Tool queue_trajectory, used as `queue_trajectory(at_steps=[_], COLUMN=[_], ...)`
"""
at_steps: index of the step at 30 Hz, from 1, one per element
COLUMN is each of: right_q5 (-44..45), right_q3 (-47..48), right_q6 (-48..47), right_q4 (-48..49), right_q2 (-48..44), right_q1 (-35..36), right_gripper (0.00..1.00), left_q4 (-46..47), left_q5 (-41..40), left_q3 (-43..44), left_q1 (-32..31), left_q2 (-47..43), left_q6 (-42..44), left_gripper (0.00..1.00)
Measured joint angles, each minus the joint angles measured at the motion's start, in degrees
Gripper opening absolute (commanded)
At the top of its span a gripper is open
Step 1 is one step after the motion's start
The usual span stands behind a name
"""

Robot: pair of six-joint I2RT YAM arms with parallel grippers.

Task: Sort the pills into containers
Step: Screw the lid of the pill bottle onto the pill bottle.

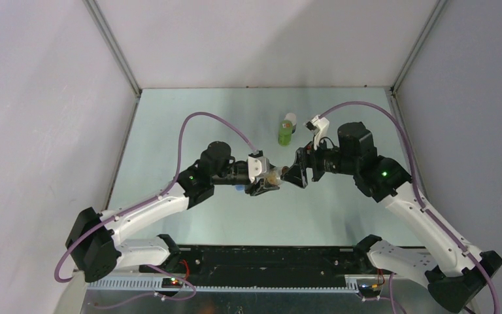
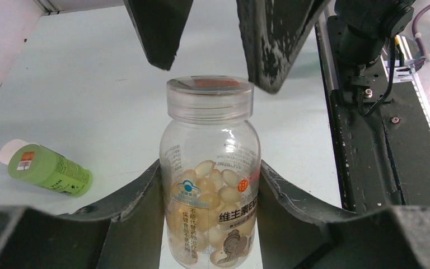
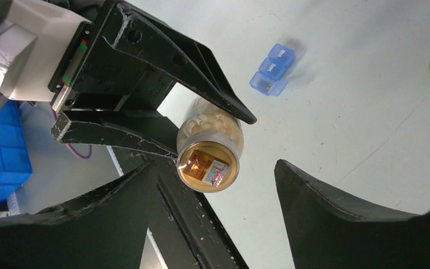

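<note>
My left gripper (image 2: 210, 171) is shut on a clear bottle (image 2: 210, 185) of pale yellow pills, its fingers pressed against both sides of the body. The bottle hangs over the middle of the table (image 1: 272, 175) with its clear cap (image 2: 209, 95) on, pointing at the right arm. My right gripper (image 3: 215, 168) is open just in front of that cap (image 3: 208, 166), one finger on each side and not touching it. A small blue pill container (image 3: 272, 69) with linked compartments lies on the table beyond.
A green bottle (image 1: 286, 129) with a green cap stands upright at the back of the table, also seen from the left wrist (image 2: 47, 170). The black base rail (image 1: 268, 258) runs along the near edge. A blue bin (image 3: 0, 151) sits off to one side.
</note>
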Motion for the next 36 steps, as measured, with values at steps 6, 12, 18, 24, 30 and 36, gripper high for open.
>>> queue_trajectory(at_steps=[6,12,18,24,30,36], right_q5=[0.3,2.3,6.7,12.3,17.4,16.3], right_q3=[0.0,0.0,0.0,0.0,-0.1,-0.2], right_q6=[-0.9,1.7,9.7,20.4,28.2,25.0], right_q4=[0.0,0.7,2.5,3.5,5.8,6.3], right_q2=[2.1,3.2,4.3,5.1,5.7,3.4], right_q1=[1.7,2.2,3.4,4.2,3.5,2.5], right_gripper=[0.68,0.50,0.43,0.61,0.90,0.93], left_q4=[0.0,0.0,-0.3,-0.4,-0.2,0.0], left_q5=[0.3,-0.1,-1.6,-3.4,-0.9,-0.1], left_q3=[0.0,0.0,0.0,0.0,0.0,0.0], left_q1=[0.0,0.0,0.5,1.1,-0.1,-0.1], left_q2=[0.0,0.0,0.0,0.0,-0.2,-0.3], left_q6=[0.0,0.0,0.0,0.0,0.0,0.0], left_gripper=[0.00,0.00,0.00,0.00,0.00,0.00])
